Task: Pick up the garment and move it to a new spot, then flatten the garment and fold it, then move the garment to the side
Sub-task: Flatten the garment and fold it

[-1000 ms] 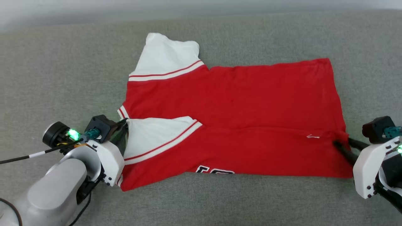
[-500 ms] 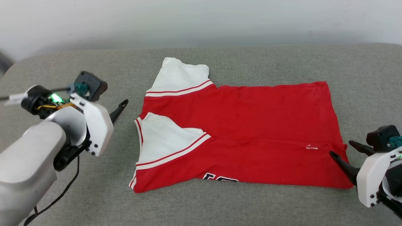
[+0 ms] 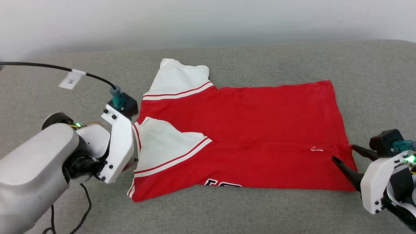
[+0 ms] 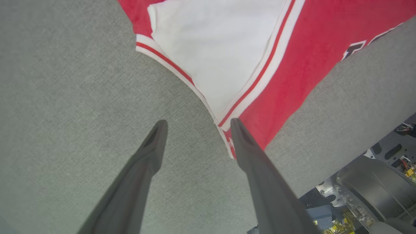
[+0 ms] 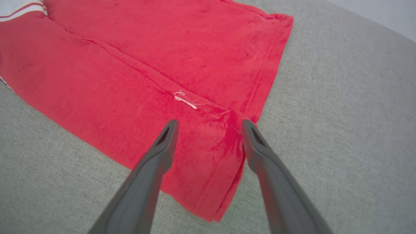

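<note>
The red garment (image 3: 260, 110) lies spread on the grey cushion, its near long edge folded up over the middle. One white sleeve (image 3: 178, 79) points to the back and the other (image 3: 162, 146) lies on top. Black numerals (image 3: 222, 184) peek out at the front fold. My left gripper (image 4: 198, 125) is open and points down at the garment's near left corner (image 4: 227, 143); in the head view its white housing (image 3: 118, 146) covers the fingers. My right gripper (image 3: 344, 153) is open, its fingers (image 5: 162, 152) straddling the folded hem corner (image 5: 227, 136) near a white thread (image 5: 184, 99).
The grey cushion (image 3: 208, 211) runs wide on all sides, with a pale wall (image 3: 208, 22) behind it. A black cable with a white tag (image 3: 72, 79) arcs over my left arm. The robot's base (image 4: 373, 182) shows beyond the cushion's front edge.
Both grippers let go of the garment and opened. The left arm lifted away, then swung down beside the near left corner. The head camera tilted up, so the whole picture shifted.
</note>
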Available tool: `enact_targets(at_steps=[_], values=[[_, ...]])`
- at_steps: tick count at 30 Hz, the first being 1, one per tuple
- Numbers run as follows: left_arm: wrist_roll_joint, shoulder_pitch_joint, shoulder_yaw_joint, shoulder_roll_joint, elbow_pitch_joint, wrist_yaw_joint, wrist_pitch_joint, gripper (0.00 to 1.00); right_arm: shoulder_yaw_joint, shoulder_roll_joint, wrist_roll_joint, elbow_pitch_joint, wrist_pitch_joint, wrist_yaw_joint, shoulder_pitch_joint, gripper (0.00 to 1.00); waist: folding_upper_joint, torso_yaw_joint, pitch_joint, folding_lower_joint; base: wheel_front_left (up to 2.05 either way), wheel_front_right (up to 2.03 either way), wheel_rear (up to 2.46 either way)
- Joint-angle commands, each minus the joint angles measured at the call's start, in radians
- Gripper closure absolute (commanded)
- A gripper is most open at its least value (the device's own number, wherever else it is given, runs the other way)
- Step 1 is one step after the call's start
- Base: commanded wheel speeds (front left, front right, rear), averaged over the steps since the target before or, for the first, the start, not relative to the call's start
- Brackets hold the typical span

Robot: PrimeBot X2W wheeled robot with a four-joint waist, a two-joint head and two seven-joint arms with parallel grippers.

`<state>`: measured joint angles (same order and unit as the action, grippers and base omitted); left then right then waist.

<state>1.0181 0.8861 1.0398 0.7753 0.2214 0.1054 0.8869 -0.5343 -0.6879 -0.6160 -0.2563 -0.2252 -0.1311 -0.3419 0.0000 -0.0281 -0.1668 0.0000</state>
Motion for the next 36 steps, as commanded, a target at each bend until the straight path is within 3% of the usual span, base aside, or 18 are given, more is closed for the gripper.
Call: enact_targets(at_steps=[1, 6, 19, 20, 21, 22, 29, 36], values=[[0.005, -0.01, 0.013, -0.001, -0.003, -0.006, 0.025, 0.0, -0.005, 0.008, 0.005, 0.004, 0.002, 0.001, -0.015, 0.0, 0.0, -0.01, -0.008, 0.0, 0.0, 0.0, 0.0], [0.01, -0.037, 0.052, -0.006, 0.002, -0.007, 0.08, 0.0, -0.021, 0.016, 0.009, 0.003, 0.007, 0.001, -0.037, 0.0, 0.0, -0.032, -0.029, 0.0, 0.0, 0.0, 0.0], [-0.008, -0.115, 0.128, -0.029, 0.08, 0.004, 0.083, 0.0, -0.064, 0.039, 0.006, -0.014, 0.02, 0.001, -0.097, 0.0, 0.0, -0.079, -0.093, 0.0, 0.0, 0.0, 0.0], [-0.005, -0.12, 0.135, -0.029, 0.084, 0.006, 0.084, 0.03, -0.067, 0.036, 0.003, -0.016, 0.018, 0.001, -0.102, 0.0, 0.0, -0.081, -0.094, 0.0, 0.0, 0.0, 0.0], [-0.006, -0.122, 0.14, -0.029, 0.086, 0.008, 0.081, 0.8, -0.069, 0.032, 0.001, -0.017, 0.016, 0.001, -0.108, 0.0, 0.0, -0.082, -0.093, 0.0, 0.0, 0.0, 0.0], [-0.004, -0.123, 0.143, -0.03, 0.085, 0.009, 0.08, 1.0, -0.07, 0.027, -0.002, -0.016, 0.011, 0.001, -0.113, 0.0, 0.0, -0.081, -0.089, 0.0, 0.0, 0.0, 0.0], [0.0, -0.09, 0.131, -0.005, 0.041, 0.02, 0.049, 1.0, -0.085, -0.064, -0.029, 0.029, -0.063, 0.001, -0.165, 0.0, 0.0, -0.063, -0.041, 0.0, 0.0, 0.0, 0.0], [0.002, -0.035, 0.12, 0.034, -0.031, 0.022, 0.034, 1.0, -0.181, -0.229, -0.161, 0.149, -0.351, 0.001, -0.238, 0.0, 0.0, -0.038, -0.024, 0.0, 0.0, 0.0, 0.0]])
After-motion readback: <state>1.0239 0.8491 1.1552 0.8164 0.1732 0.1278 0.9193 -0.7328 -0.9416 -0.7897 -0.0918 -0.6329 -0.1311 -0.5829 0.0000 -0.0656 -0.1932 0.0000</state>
